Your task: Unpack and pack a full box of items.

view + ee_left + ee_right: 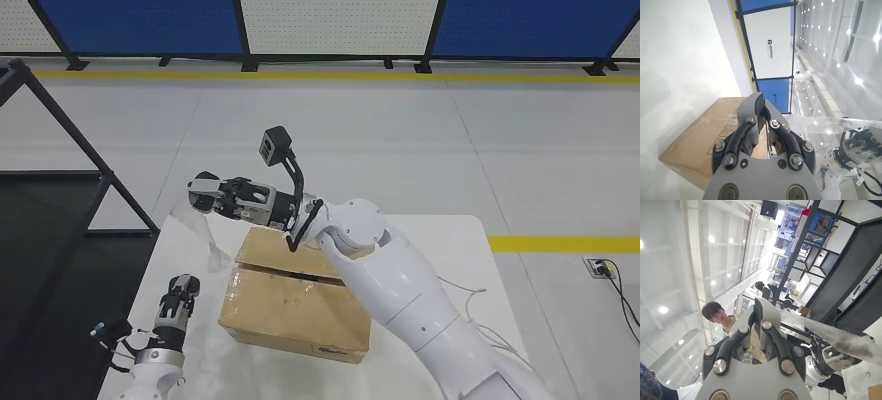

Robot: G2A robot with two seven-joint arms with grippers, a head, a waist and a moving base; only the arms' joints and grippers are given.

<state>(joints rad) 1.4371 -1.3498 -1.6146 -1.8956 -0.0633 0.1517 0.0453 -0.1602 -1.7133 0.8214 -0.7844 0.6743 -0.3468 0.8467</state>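
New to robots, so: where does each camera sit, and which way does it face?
Top view: above the arms, looking down at table, box and both arms.
Left wrist: on the left arm, facing the box past the left pincer.
Right wrist: on the right arm, facing a black rack past the right pincer.
Shared: both wrist views show a clear strip.

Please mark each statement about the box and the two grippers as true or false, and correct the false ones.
1. The brown cardboard box sits on the white table. True.
2. The left gripper rests on top of the box. False: it is beside the box, over the table.
3. The right gripper is wide open. False: it is shut.
4. A clear plastic strip hangs from the right gripper. True.
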